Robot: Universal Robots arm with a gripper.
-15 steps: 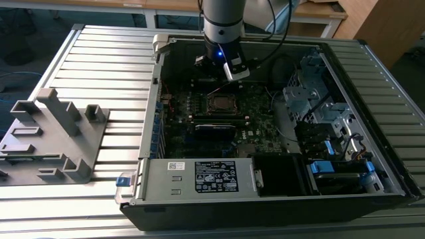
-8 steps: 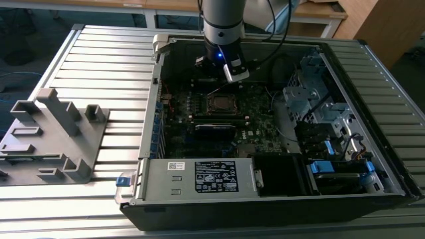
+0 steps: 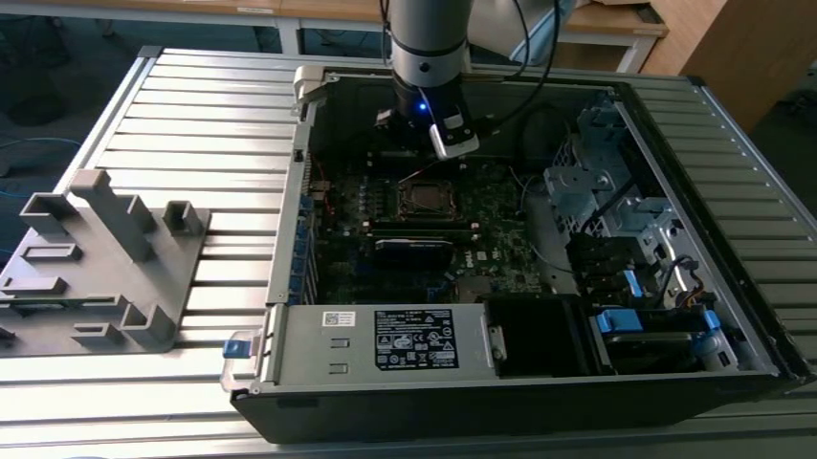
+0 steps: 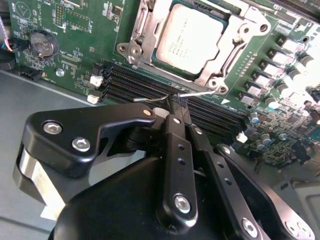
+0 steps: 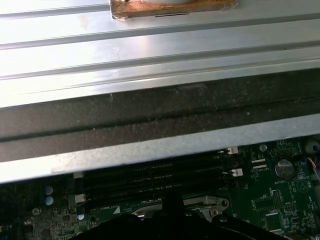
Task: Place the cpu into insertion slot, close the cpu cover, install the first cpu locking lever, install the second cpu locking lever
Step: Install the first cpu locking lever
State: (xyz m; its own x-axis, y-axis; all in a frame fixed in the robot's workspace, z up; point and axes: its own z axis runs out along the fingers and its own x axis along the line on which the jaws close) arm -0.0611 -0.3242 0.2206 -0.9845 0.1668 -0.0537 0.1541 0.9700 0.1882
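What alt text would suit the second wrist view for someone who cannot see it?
The black gripper, shut, pinches a thin wire locking lever over the black memory slots of a green motherboard. Beyond it, the silver cpu lies framed by the closed cpu cover.

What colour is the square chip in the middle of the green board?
Dull silver-grey; the cpu shows best in the second wrist view.

cpu [image 4: 192, 37] seated under cpu cover [image 4: 141, 32] | fingers [image 4: 175, 120] pinch thin locking lever [image 4: 197, 93]
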